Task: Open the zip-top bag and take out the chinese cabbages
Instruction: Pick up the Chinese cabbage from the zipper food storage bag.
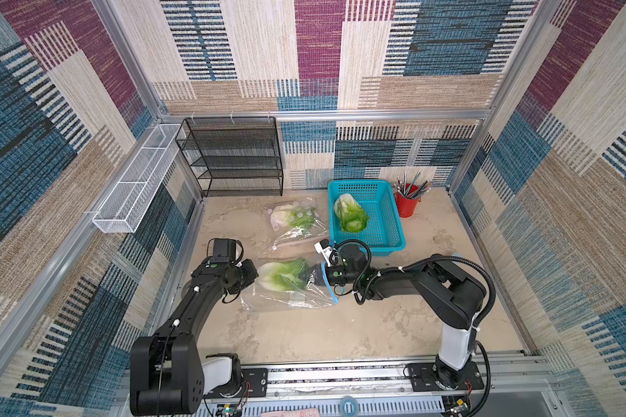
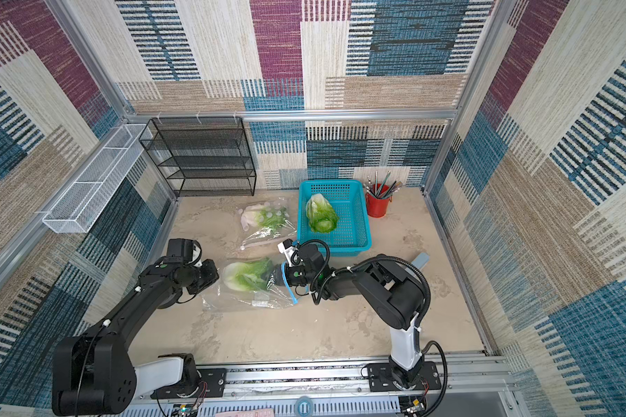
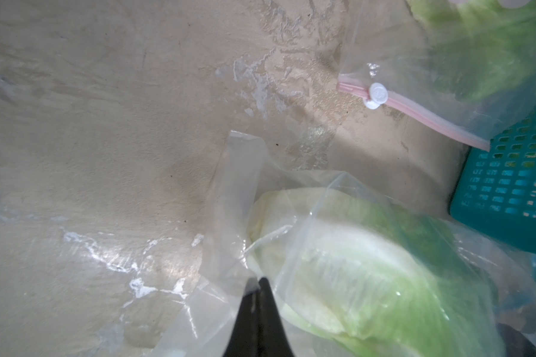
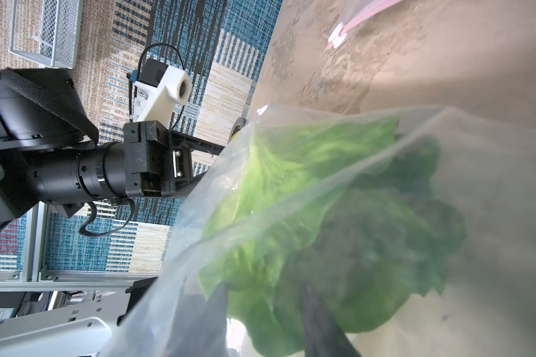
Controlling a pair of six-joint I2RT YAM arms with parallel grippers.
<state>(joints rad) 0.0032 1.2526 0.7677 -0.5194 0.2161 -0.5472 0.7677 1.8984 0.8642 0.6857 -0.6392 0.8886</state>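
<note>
clear bag (image 1: pixel 286 299) pinched in left gripper (image 3: pixel 258 279); right gripper (image 1: pixel 308 277) at cabbage (image 1: pixel 275 276), grip unclear.

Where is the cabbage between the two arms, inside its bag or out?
Inside the bag: its plastic covers the cabbage, and the right gripper reaches in through the blue-edged mouth.
</note>
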